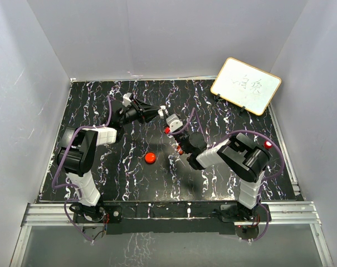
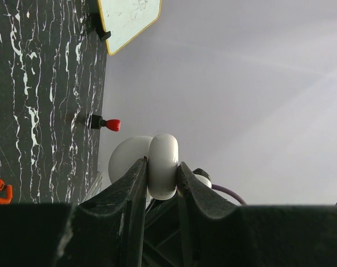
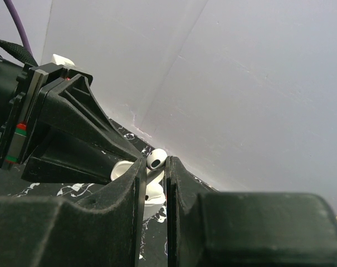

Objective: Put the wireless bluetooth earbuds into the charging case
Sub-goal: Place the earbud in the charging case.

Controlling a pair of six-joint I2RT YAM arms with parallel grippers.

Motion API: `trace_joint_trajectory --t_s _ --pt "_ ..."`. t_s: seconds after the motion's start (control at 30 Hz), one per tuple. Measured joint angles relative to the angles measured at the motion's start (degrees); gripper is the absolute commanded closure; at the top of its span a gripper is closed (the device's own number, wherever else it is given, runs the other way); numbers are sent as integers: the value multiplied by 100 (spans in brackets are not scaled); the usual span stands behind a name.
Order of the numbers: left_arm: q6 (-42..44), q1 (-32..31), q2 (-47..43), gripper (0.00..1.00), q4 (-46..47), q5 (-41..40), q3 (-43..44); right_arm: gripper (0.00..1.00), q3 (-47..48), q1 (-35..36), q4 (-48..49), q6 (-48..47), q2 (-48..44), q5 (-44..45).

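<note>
The earbud [image 3: 156,158] is a small white one with a dark spot on its head. It sits pinched between the fingertips of my right gripper [image 3: 156,166], whose jaws are drawn narrow on it, head poking just above them. Right behind it is the white charging case [image 2: 164,161], smooth and rounded, clamped edge-on between the two fingers of my left gripper [image 2: 161,169]. A second white rounded part shows just beside it. In the right wrist view the earbud lies just in front of the case, and I cannot tell whether the two touch. From above, my two grippers meet tip to tip over the middle of the black marbled table [image 1: 213,167]. A small red round piece [image 1: 150,158] lies on the table nearer my bases, apart from both grippers. A whiteboard [image 1: 246,85] leans at the far right corner.
</note>
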Motion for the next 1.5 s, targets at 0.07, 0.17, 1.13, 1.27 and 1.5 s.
trace_joint_trajectory --t_s 0.07,0.17,1.13,1.27,1.5 --pt "37 0 -2 100 -44 -4 0 100 0 -2 2 -4 0 0" --pt "72 0 -2 100 -103 -17 0 100 0 -2 2 -4 0 0" --pt "188 -15 -122 100 -295 -17 111 100 -7 -35 2 22 98 -22" --pt "197 -20 -122 100 -304 -15 127 100 -7 -35 2 22 98 -26" --pt "210 -26 -122 100 -343 -15 160 100 -11 -35 2 -4 105 -61"
